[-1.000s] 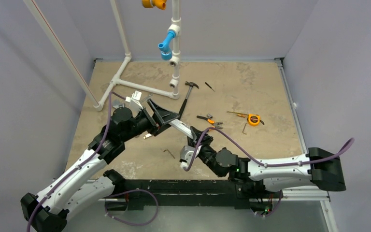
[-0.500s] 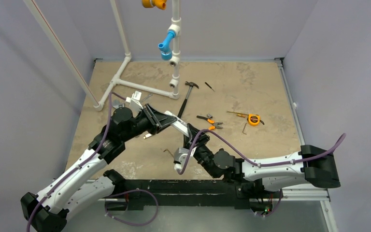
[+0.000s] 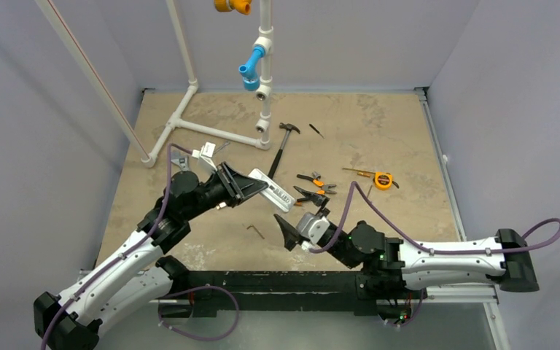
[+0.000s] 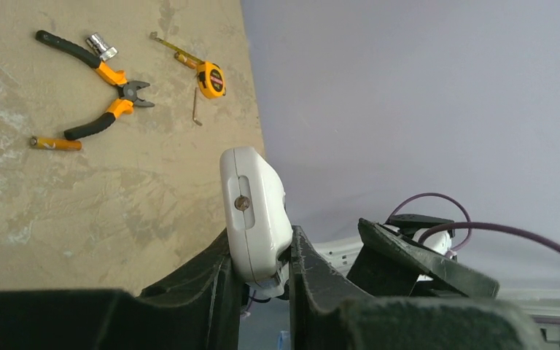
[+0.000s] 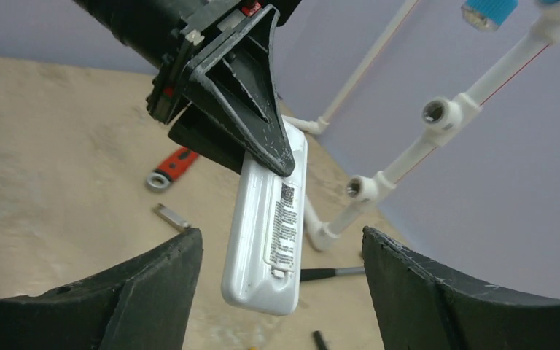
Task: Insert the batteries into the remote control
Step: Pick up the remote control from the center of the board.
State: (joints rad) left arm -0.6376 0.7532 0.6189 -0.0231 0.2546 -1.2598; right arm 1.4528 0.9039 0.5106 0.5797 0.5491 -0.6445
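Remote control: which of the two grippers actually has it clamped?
The left gripper: its fingers pinch the remote control by one end. The right gripper has its fingers spread wide, clear of it on both sides.

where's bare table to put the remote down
For the remote: bare tabletop at far right, between the tape measure and the right edge, and the far strip behind the hammer. Crowded mid-table around the pliers; white pipe frame fills far left.

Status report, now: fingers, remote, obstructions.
Left fingers shut on remote control, held off the table. Right fingers open, empty. One battery lies beside pliers. No obstruction seen.
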